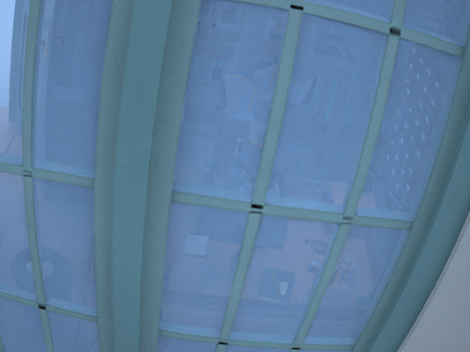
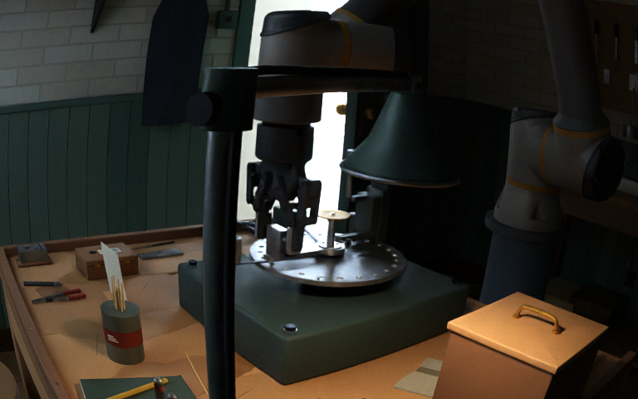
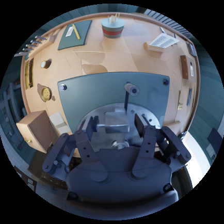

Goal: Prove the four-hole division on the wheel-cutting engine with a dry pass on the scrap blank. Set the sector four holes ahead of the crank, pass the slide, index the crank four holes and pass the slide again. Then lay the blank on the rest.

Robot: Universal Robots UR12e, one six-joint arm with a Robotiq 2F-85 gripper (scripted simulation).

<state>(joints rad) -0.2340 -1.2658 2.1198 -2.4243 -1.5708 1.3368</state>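
Note:
The wheel-cutting engine [image 2: 324, 301] sits mid-bench on a dark green base, with a round dividing plate [image 2: 336, 266] ringed with holes. A grey metal block [image 3: 116, 121] on a thin arm [image 2: 301, 254] lies on the plate's near-left part, and my gripper [image 3: 115, 126] hangs open astride it, holding nothing. The brass scrap blank [image 2: 334, 215] sits on a short spindle at the plate's centre, right of my fingers. A dark slide assembly [image 2: 367, 211] stands behind the plate, partly hidden by the lamp shade.
A large lamp with post [image 2: 219, 263] and shade [image 2: 400, 146] stands in front of the engine. A wooden box with brass handle [image 2: 517, 343] sits at the bench's right. A pot of sticks [image 2: 122, 331], pliers [image 2: 59, 295] and small boxes lie left. The side camera shows a window, with the workshop and bench faintly visible in the glass.

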